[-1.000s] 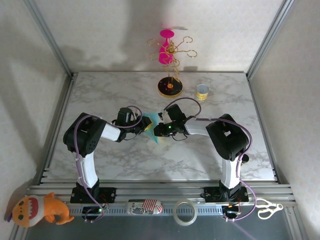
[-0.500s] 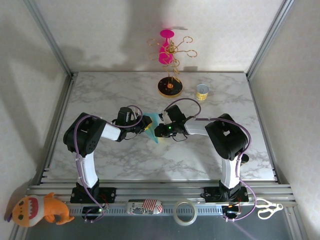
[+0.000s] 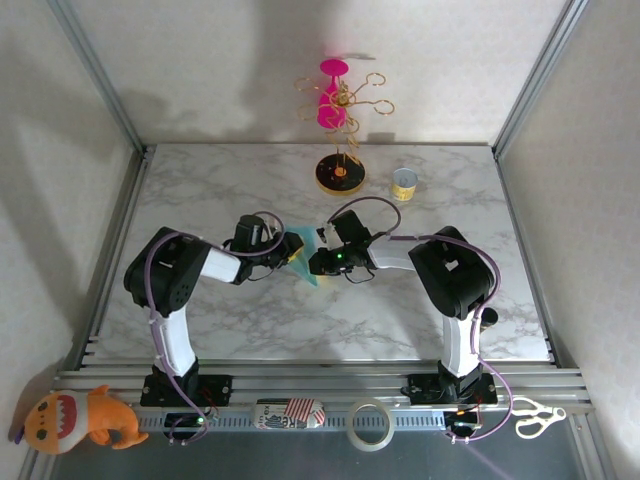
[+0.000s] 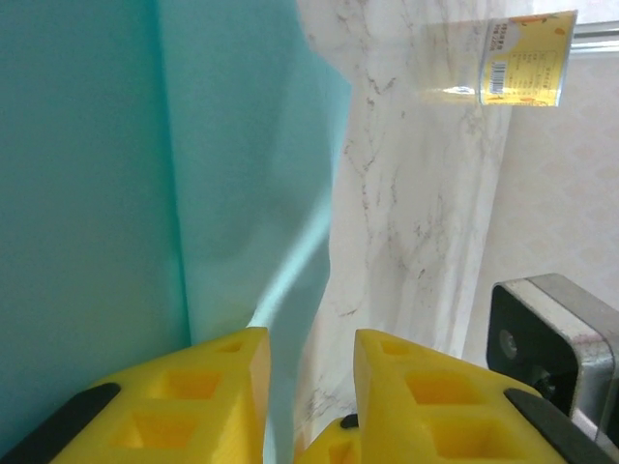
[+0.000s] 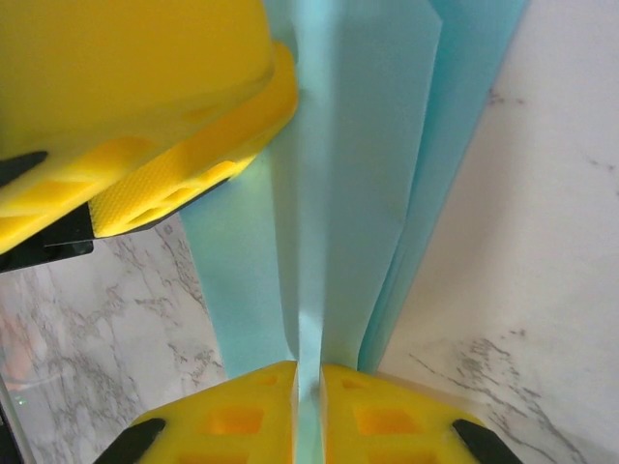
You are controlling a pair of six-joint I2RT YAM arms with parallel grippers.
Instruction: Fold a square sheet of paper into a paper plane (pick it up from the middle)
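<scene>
While the right gripper (image 5: 309, 371) clamps the centre ridge of the part-folded square sheet of paper (image 5: 360, 174) at the table's (image 3: 200, 180) middle, the left gripper (image 4: 309, 340), equally near, stands fingers apart astride a flap, creases running lengthwise away.

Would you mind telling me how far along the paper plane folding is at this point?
Done: the paper already carries lengthwise creases and stacked layers. In hand: the right gripper pinches its centre ridge, while the left gripper stands with jaws apart at a loose flap. Remaining: spread wings cannot be made out, so the final folds likely remain.
</scene>
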